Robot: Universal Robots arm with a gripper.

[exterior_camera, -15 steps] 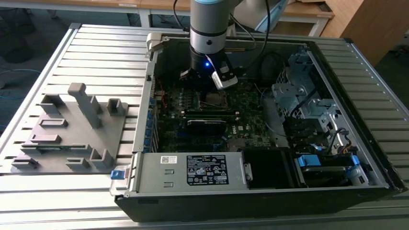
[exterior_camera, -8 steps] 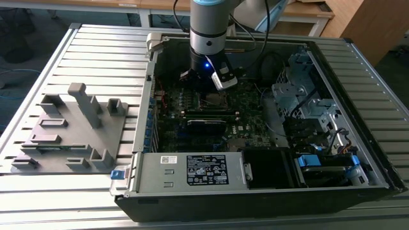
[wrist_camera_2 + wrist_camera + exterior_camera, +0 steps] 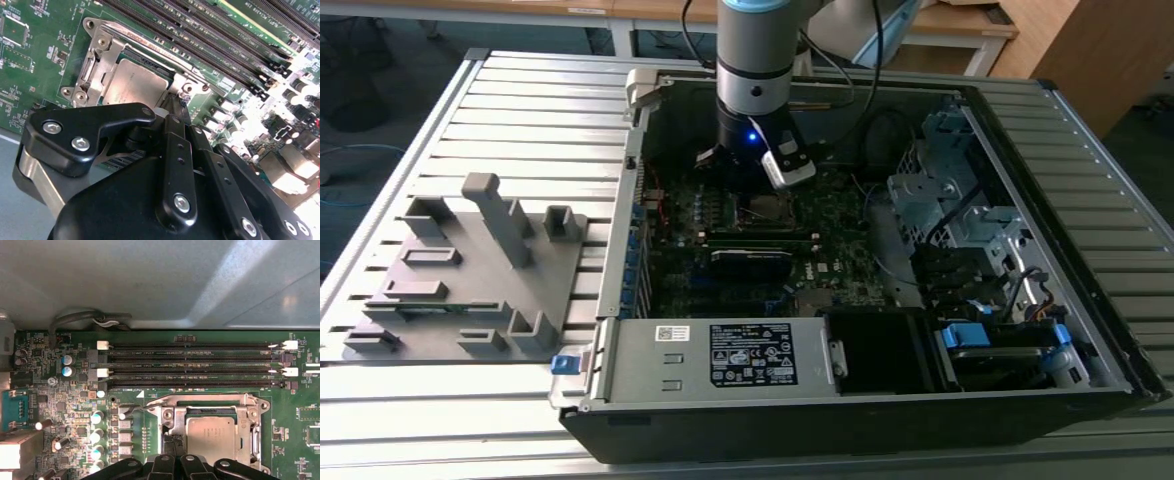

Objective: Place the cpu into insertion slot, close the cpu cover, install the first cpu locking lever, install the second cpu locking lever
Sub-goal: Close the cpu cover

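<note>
Seated cpu (image 3: 210,432) in insertion slot (image 3: 200,413), cpu cover (image 3: 252,435) down; pinched-shut, empty-looking gripper (image 3: 172,452) touching cover edge, motherboard's (image 3: 834,270) 12 o'clock end in exterior view; lever latching unclear.

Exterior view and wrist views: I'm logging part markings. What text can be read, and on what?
None can be read.
White label on the power supply: print too small.
The cpu face: engraving too faint.
White lettering between the memory slots: too small.
</note>
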